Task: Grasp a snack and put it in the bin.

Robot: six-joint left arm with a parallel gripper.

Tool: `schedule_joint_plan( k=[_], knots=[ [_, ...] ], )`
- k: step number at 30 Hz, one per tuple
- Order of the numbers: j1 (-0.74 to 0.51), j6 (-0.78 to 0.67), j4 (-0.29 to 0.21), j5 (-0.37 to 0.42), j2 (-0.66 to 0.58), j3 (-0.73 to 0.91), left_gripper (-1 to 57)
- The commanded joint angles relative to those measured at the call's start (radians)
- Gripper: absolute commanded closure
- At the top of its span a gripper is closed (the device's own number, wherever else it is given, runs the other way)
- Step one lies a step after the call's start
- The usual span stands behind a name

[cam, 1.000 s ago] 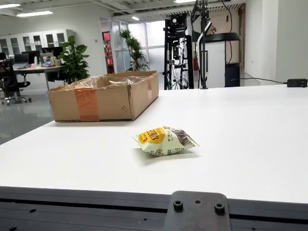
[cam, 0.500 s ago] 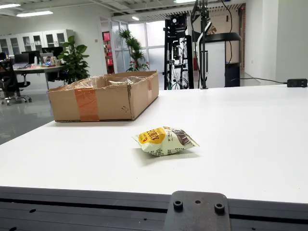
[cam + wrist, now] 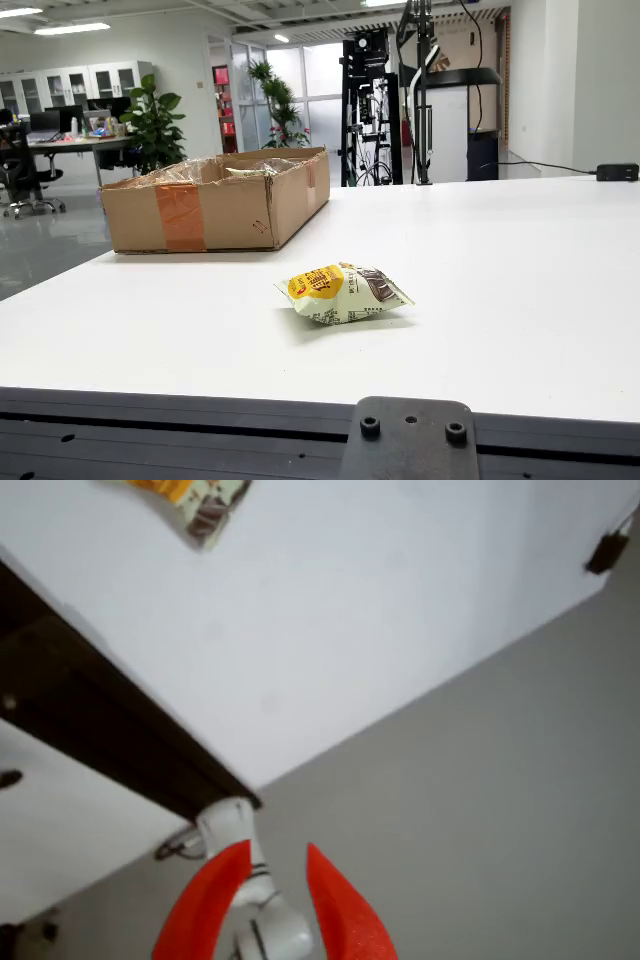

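Observation:
A yellow-green snack packet [image 3: 343, 292] lies on the white table [image 3: 500, 280], near its front edge in the fixed view. Behind it to the left stands the open cardboard box [image 3: 210, 205], with a pale wrapper showing just above its rim. No arm appears in the fixed view. In the wrist view my red-fingered gripper [image 3: 277, 848] hangs off the table's corner, over grey floor. Its fingers [image 3: 215, 900] stand slightly apart with nothing between them. The snack packet [image 3: 195, 500] is cut off at the top left of that view, far from the fingers.
A grey metal bracket [image 3: 410, 440] sits on the table's front rail. A black adapter [image 3: 617, 172] with a cable lies at the far right edge, also seen as the adapter [image 3: 603, 552]. A white robot arm part shows behind the fingers. Equipment stands and plants lie beyond the table.

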Motion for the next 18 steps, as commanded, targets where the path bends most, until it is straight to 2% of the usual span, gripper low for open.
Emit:
schedule_joint_plan(
  k=[1,10,18],
  knots=[
    [-0.010,-0.138,0.023,0.015,0.041,-0.035,43.2],
    [-0.011,-0.415,0.052,0.065,0.120,-0.045,27.6],
    [0.003,-0.611,0.080,0.080,0.170,-0.048,22.0]
  ],
)
